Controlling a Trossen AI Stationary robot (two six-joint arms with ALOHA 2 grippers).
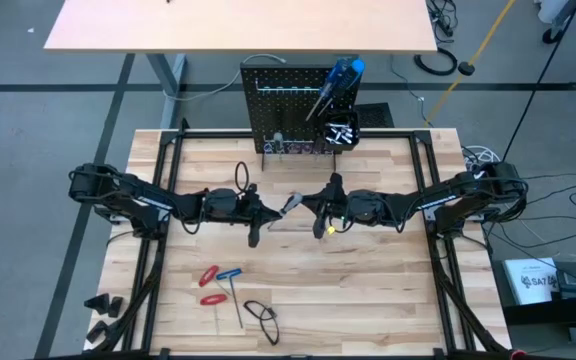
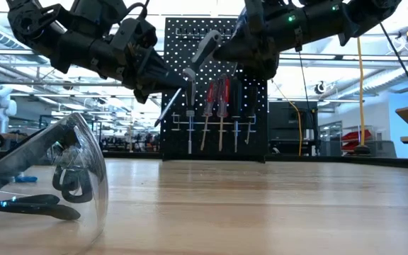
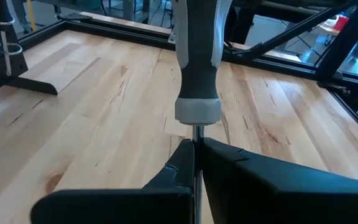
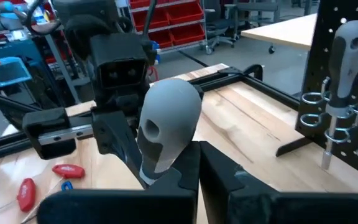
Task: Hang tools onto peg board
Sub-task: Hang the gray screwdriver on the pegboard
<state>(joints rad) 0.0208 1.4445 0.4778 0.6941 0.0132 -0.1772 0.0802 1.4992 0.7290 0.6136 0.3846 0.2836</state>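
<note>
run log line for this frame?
left gripper: shut on screwdriver shaft | right gripper: shut beside grey screwdriver handle | handover above table | peg board: behind

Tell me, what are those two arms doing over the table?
The left arm holds one grey-handled screwdriver in mid-air above the wooden table. The left tool is shut on its metal shaft, and the right tool is shut beside its handle. The peg board behind already carries several screwdrivers. Red-handled tools lie on the table, not hung yet.

Clear safety glasses (image 2: 44, 180) with black arms lie on a pale wooden tabletop (image 2: 275, 205); a tan desk (image 1: 238, 25) stands beyond.
</note>
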